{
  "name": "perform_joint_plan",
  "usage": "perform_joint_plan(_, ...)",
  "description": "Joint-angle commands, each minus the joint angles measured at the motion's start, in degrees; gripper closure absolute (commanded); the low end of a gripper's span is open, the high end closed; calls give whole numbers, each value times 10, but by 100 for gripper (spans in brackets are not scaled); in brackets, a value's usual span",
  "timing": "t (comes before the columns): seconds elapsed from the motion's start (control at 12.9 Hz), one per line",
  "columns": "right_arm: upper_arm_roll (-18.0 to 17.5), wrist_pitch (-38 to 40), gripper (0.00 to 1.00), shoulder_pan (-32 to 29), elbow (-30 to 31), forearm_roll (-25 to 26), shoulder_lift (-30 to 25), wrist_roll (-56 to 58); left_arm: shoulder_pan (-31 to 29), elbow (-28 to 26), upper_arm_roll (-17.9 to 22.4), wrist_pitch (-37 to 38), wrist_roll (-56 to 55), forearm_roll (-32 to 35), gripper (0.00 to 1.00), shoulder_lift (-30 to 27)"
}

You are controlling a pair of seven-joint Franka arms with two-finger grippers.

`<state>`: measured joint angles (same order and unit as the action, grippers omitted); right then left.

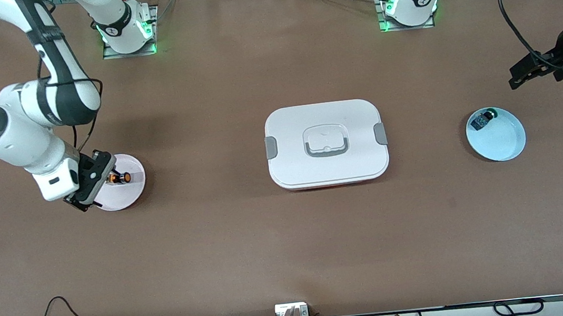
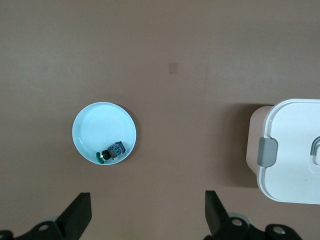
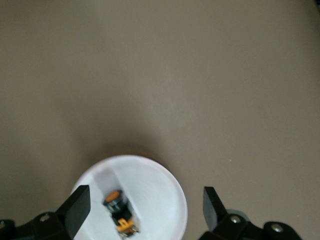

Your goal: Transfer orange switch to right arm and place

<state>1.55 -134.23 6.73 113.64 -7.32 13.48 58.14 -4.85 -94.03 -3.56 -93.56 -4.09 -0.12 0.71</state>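
Sitting on the brown table (image 1: 249, 246), the orange switch (image 1: 120, 177) lay in a white plate (image 1: 134, 190) under the released right gripper (image 1: 95, 183); the left gripper (image 1: 526, 73) hung open too.

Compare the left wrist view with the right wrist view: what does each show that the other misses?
Only the left wrist view shows the pale blue plate holding the green-capped switch, plus a corner of the white lidded box.

Only the right wrist view shows the white plate with the orange switch lying on it, released, under the open right gripper.

Both show brown tabletop and an open pair of black fingers; the left gripper waits above the table beside the blue plate.
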Motion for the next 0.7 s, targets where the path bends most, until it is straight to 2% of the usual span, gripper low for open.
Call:
perform_joint_plan(0.0, 0, 73, 0, 2, -29, -31, -21, -150, -3, 20, -4, 14, -5, -3, 0, 9)
perform_joint_plan(0.16, 0, 174, 0, 0, -68, -31, -29, -315, 0, 21, -7, 14, -4, -1, 0, 9)
perform_joint_plan(0.39, 1, 349, 0, 0, -159, -31, -28, -545, 3, 22, -7, 14, -4, -1, 0, 9)
perform_joint_plan(0.47, 2, 410, 0, 1, -189, -24, -29, -604, 2, 22, -7, 14, -4, -2, 0, 9)
perform_joint_plan(0.62, 5, 480, 0, 0, -226, 4, -30, -630, -4, 21, -7, 14, 0, -4, 0, 10)
